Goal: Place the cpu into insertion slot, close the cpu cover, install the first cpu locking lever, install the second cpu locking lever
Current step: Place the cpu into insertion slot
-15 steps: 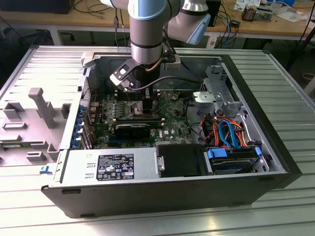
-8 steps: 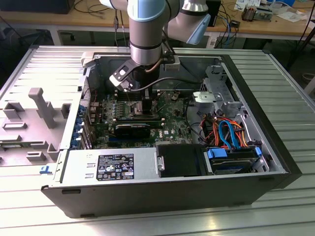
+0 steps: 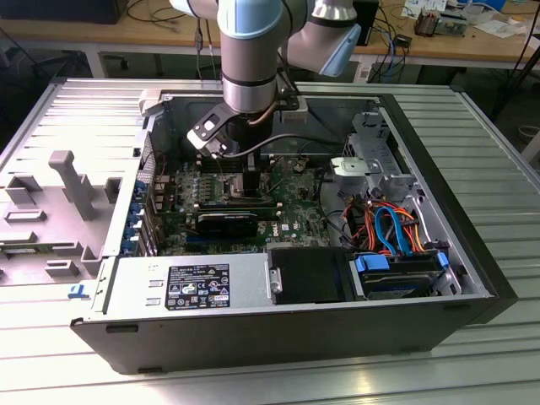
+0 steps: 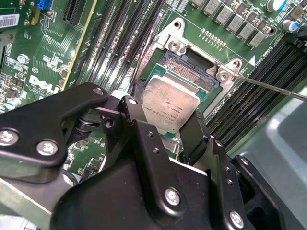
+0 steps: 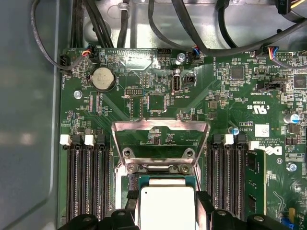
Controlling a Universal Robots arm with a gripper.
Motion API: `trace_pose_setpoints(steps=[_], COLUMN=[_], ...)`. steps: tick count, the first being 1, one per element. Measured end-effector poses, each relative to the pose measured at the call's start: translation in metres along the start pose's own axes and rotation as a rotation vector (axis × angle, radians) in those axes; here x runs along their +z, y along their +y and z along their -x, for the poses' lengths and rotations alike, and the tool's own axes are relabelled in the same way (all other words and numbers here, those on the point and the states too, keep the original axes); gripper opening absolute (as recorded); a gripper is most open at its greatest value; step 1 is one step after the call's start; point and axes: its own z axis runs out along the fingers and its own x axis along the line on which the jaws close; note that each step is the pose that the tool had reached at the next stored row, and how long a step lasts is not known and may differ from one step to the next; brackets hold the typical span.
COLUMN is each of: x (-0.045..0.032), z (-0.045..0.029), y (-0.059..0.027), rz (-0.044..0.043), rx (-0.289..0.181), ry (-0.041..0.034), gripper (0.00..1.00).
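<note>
Clamping cpu [image 4: 171, 102] w/ hand [image 4: 168, 114] over insertion slot [image 4: 184, 63], cpu cover [image 5: 160, 125] up.

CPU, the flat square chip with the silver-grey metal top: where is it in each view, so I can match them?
Exterior view: hidden under the arm's wrist.
Second wrist view: silver-grey square cpu tilted in the black hand, over the silver-rimmed insertion slot.
First wrist view: cpu between the black memory slot banks.
Shared landmark: that insertion slot, in both wrist views.
</note>
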Motion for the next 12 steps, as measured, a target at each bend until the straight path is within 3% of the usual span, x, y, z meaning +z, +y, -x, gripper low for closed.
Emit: trace_pose_setpoints(steps=[5, 12], x=[0.0002, 0.0049], z=[-0.0050, -0.0053], y=[0.0001, -0.0037], rz=[0.0004, 0.0004], rx=[-0.012, -0.018], ry=[0.0004, 0.0009], gripper=[0.54, 0.54])
